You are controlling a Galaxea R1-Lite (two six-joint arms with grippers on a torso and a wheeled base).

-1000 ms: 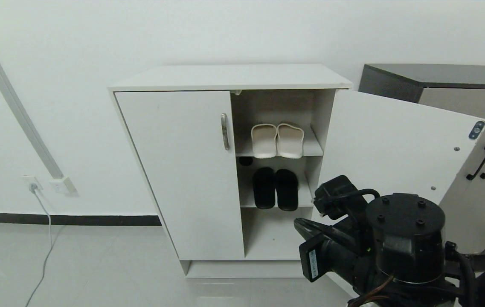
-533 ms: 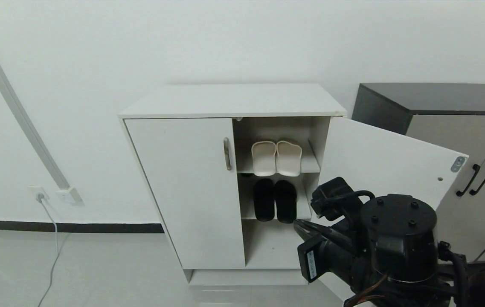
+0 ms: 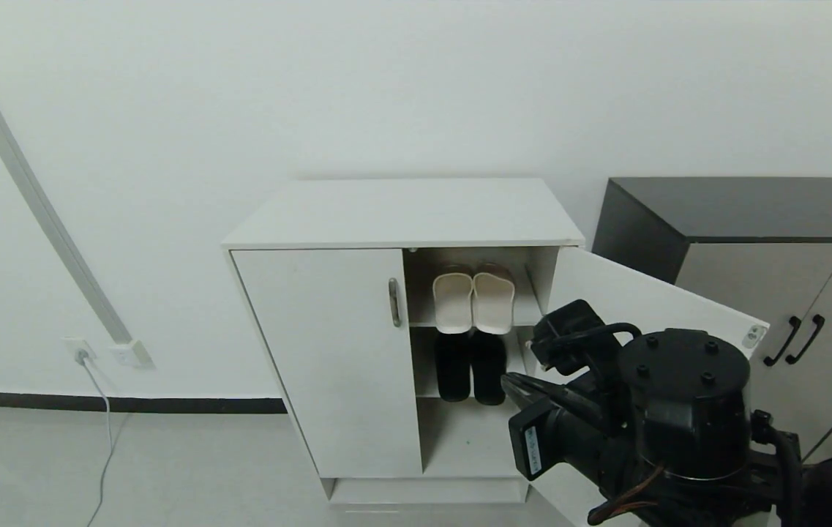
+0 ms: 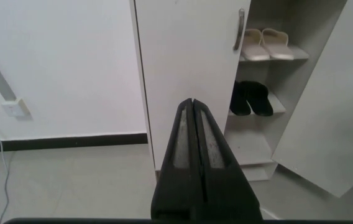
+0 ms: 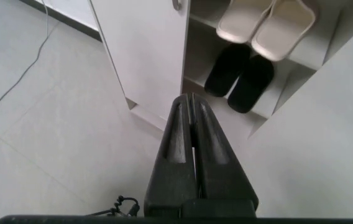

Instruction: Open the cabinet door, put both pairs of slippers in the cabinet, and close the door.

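The white cabinet stands against the wall with its left door closed and its right door swung open. A pair of white slippers lies on the upper shelf, and a pair of black slippers on the shelf below. My right gripper hangs shut and empty in front of the open compartment, beside the open door. From the right wrist, the gripper points mostly forward, toward the shelf with the black slippers. My left gripper is shut and empty, facing the closed door.
A dark grey cabinet with black handles stands right behind the open door. A wall socket with a cable and a slanted conduit are at the left. Open floor lies in front.
The whole head picture has shifted: the cabinet now sits lower and smaller, so the camera moved. Both slipper pairs stay on their shelves. The right arm keeps its pose.
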